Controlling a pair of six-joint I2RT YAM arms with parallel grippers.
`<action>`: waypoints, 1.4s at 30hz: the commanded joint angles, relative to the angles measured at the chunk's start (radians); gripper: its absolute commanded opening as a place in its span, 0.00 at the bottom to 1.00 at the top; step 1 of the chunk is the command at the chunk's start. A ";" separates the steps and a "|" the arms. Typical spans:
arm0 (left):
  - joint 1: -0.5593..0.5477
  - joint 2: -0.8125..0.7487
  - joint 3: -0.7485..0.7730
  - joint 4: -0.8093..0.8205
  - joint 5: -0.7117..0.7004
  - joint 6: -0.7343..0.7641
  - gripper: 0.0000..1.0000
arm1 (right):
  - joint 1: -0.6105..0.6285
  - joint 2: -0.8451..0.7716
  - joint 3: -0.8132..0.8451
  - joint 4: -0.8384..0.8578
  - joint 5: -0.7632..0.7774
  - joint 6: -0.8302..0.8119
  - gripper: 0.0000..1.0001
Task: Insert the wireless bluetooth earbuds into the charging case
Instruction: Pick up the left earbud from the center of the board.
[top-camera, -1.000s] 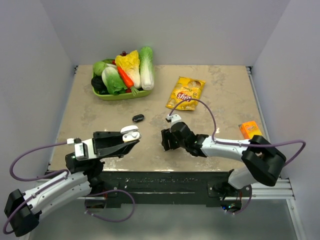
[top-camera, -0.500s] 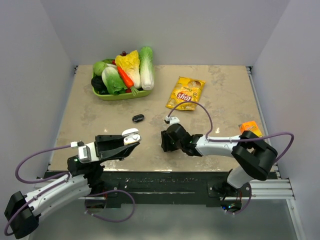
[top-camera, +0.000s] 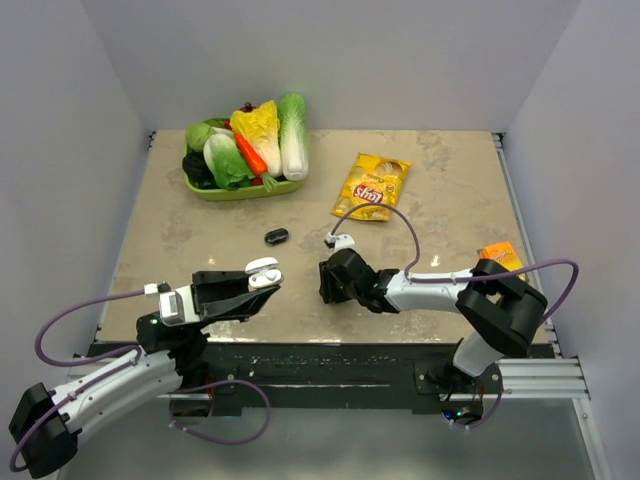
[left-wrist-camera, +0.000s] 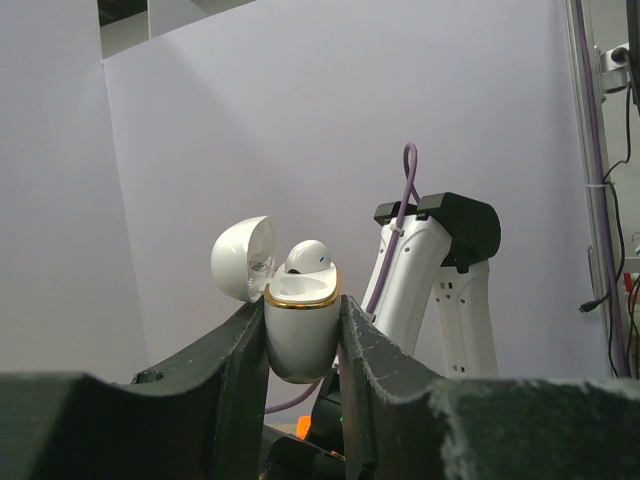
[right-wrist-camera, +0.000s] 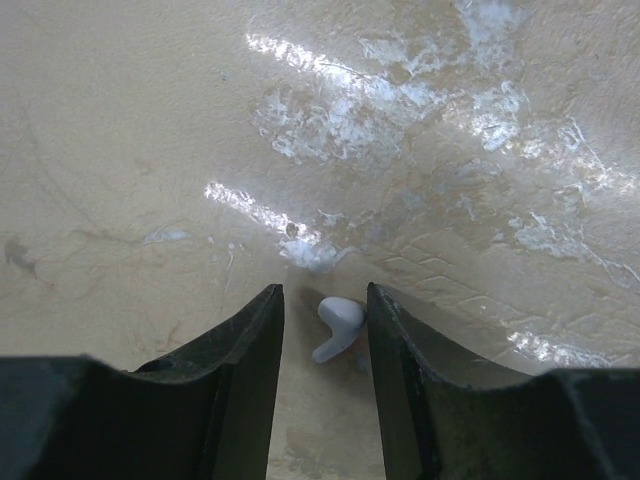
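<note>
My left gripper (left-wrist-camera: 302, 312) is shut on the white charging case (left-wrist-camera: 300, 330) with a gold rim, held upright above the table's near left (top-camera: 263, 272). The case's lid is open and one white earbud (left-wrist-camera: 308, 256) sits in it. My right gripper (right-wrist-camera: 325, 300) is down at the table surface, near the centre in the top view (top-camera: 330, 280). Its jaws are open around a white stemmed earbud (right-wrist-camera: 338, 326) lying on the table. The right finger (right-wrist-camera: 395, 340) touches the bud and a gap remains on the left side. A small dark rounded object (top-camera: 276, 236) lies further back.
A green tray (top-camera: 240, 192) of toy vegetables stands at the back left. A yellow chip bag (top-camera: 370, 186) lies at the back centre and an orange box (top-camera: 500, 258) at the right edge. Grey walls enclose the table on three sides.
My right gripper's jaws have narrowed around the white earbud and the arm has edged left. My left gripper with the case has barely shifted.
</note>
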 joint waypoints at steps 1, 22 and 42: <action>0.004 -0.013 -0.015 0.254 -0.022 -0.007 0.00 | 0.018 0.043 0.017 -0.021 0.028 0.032 0.41; 0.004 -0.013 -0.032 0.260 -0.040 -0.022 0.00 | 0.049 0.043 0.002 -0.107 0.106 0.026 0.47; 0.004 -0.028 -0.054 0.272 -0.071 -0.043 0.00 | 0.109 0.075 0.005 -0.162 0.181 0.098 0.45</action>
